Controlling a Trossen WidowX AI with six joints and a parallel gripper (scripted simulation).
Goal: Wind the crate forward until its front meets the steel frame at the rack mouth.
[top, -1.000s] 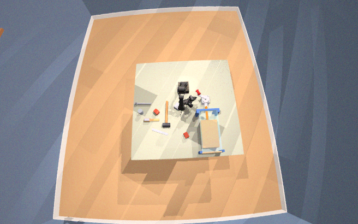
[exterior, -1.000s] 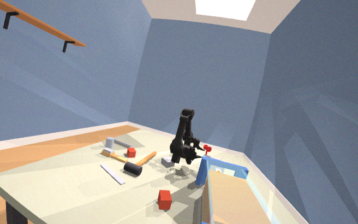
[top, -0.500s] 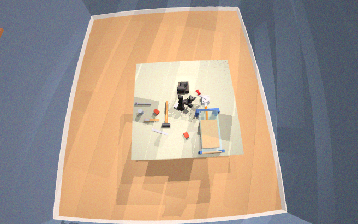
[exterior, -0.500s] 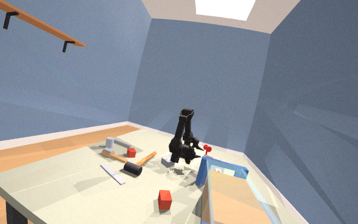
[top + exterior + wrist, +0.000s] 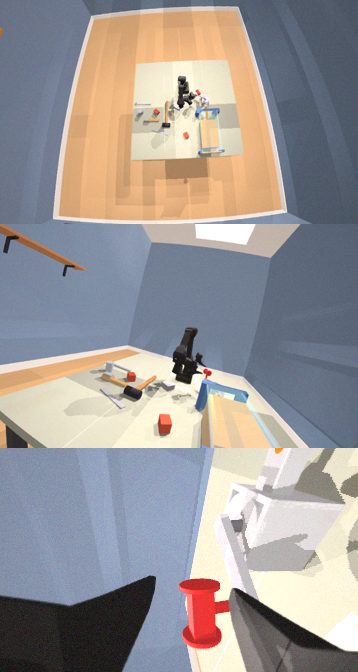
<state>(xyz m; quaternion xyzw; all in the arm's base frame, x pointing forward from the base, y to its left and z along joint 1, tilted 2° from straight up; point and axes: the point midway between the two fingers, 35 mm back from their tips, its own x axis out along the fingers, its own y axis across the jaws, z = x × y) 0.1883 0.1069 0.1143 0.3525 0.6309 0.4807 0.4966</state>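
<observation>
The tan crate (image 5: 209, 134) (image 5: 232, 423) sits flat in the clear-panelled cubby, with a gap between its front and the blue frame (image 5: 213, 108) (image 5: 201, 396) at the winch end. An orange strap (image 5: 207, 113) runs from it to the white winch (image 5: 205, 101) (image 5: 295, 530). The handle's pale crank arm (image 5: 234, 550) is at the top of the winch; its red grip (image 5: 198, 92) (image 5: 207, 372) (image 5: 201, 610) stands out toward the robot's side. My gripper (image 5: 194, 100) (image 5: 203, 370) (image 5: 192, 588) is partly open and empty, short of the grip. Whether the key is fully seated is hidden.
A grey block (image 5: 177, 107) (image 5: 168, 385) lies beneath the arm. A black-headed mallet (image 5: 166, 124) (image 5: 132, 392), a flat grey bar (image 5: 160, 132) (image 5: 112, 398) and a wooden-handled tool (image 5: 153, 120) lie left. One red block (image 5: 186, 135) (image 5: 165, 423) is beside the cubby, another (image 5: 156, 111) (image 5: 131, 377) near the mallet.
</observation>
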